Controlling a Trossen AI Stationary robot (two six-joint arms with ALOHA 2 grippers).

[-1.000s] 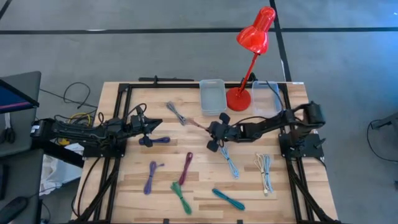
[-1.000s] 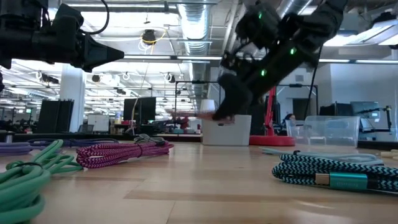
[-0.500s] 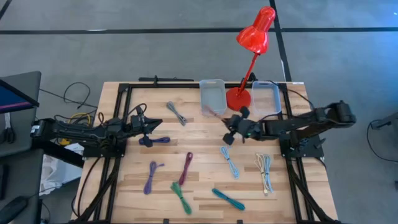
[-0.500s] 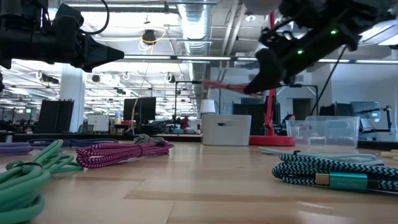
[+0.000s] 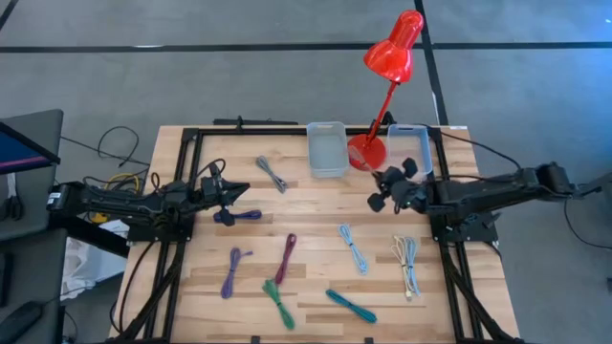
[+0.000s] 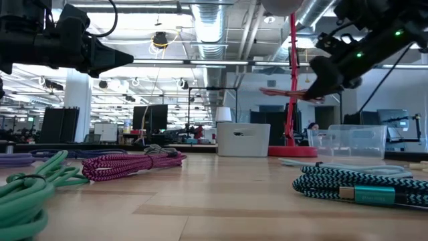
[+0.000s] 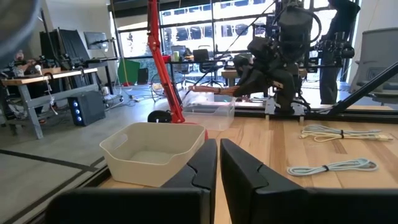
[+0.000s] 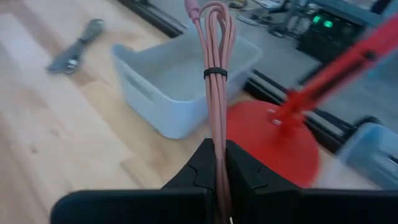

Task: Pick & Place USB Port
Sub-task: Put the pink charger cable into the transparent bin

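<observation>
Cable (image 8: 214, 74), pink and bundled with a dark tie, is clamped between the fingers of the right gripper (image 5: 392, 189), right of centre in the high view. The bundle is gripped at 1 end, so its free loops project forward past the fingertips; this likely keeps the load clear of the jaws for release. In the right wrist view the cable lies over the white bin (image 8: 180, 81) and the red lamp base (image 8: 273, 143). In the low view the right gripper (image 6: 324, 70) holds the cable (image 6: 287, 94) well above the table, at the upper right of the frame, high enough to clear the rim of the clear bin (image 6: 348, 140). Judged from the heading, the clear bin (image 5: 409, 153) is the probable drop point.

Left gripper (image 5: 225, 196) waits at centre left of the high view, fingers (image 7: 249, 168) clenched on nothing, near a purple cable (image 5: 244, 216).

8 more cables remain on the table (image 5: 316, 239), so the task is at an early stage.
</observation>
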